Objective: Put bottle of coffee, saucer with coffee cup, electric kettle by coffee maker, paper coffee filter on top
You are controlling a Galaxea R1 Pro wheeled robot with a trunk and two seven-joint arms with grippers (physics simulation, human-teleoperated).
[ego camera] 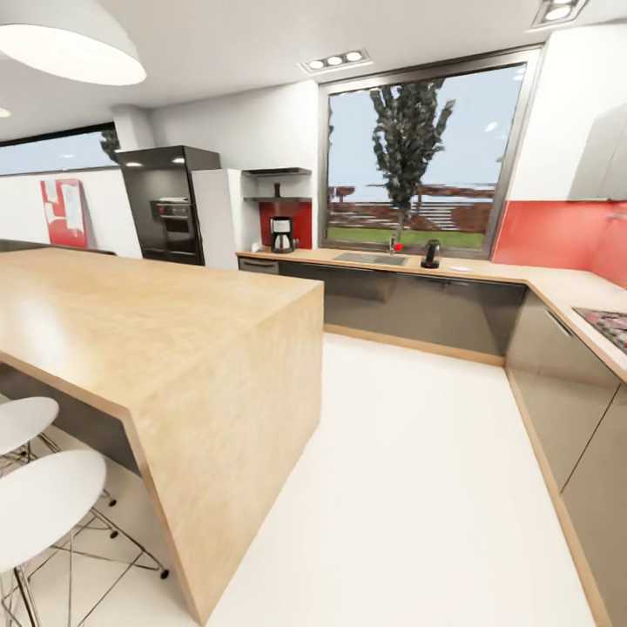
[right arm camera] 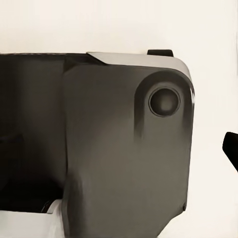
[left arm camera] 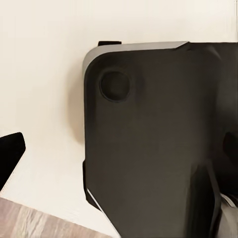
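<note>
One item sits right: black drip coffee maker point(ego camera: 281, 234) at the light wood-grain tabletop's point(ego camera: 488, 272) left end; remaining placements unconfirmed, end effector states indeterminate.

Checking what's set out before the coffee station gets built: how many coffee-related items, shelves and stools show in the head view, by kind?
Coffee maker: 1
Electric kettle: 1
Bottle of coffee: 1
Black wall shelves: 2
White stools: 2
Total: 7

Bright daylight from the window point(ego camera: 416, 157), soft blurry render, edges stretched
</note>
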